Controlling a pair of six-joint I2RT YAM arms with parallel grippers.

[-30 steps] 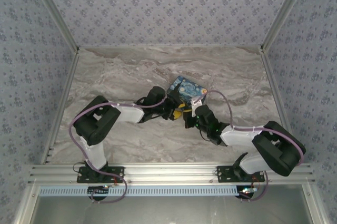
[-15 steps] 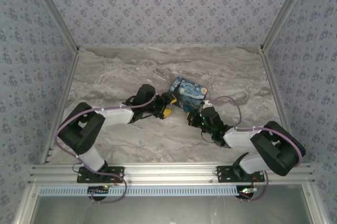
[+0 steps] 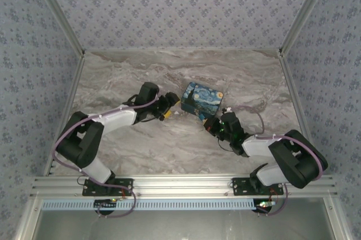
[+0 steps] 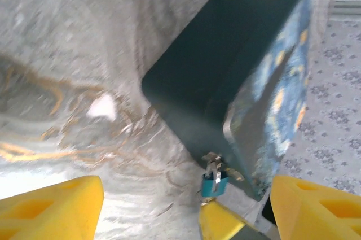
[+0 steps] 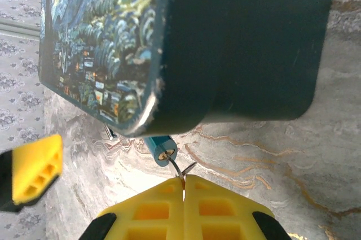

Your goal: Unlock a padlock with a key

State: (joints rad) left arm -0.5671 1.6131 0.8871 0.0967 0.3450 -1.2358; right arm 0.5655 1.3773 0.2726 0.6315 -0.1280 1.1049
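Padlock (image 4: 215, 182), blue-bodied, hangs from silvery metal at the lower corner of the painted box, low and right of centre in the left wrist view.

The marble table (image 3: 124, 76) spans the middle of the overhead view. The starry-night box (image 3: 203, 97) stands on it, right of centre, with the two arms reaching in from lower left and lower right. From overhead the lock and key are too small to make out.

The left gripper (image 3: 170, 108) sits just left of the box, apart from it. In its own blurred view its yellow fingers (image 4: 51, 209) are cut off by the bottom corners of the frame. They are spread wide, with nothing clasped between them.

The right gripper (image 5: 184, 188) sits at bottom centre of its own view, below the box's dark side. Its two yellow fingers are pressed together and pinch the key (image 5: 176, 171). The key is a thin sliver rising up-left from the seam to the round end of the lock's body. Most of it is hidden between the fingers, and how deep its tip sits in the keyhole cannot be told. A second thin wire forks off to the right, and what it is cannot be told. In this view the box's edge hides the shackle, which the left wrist view shows.
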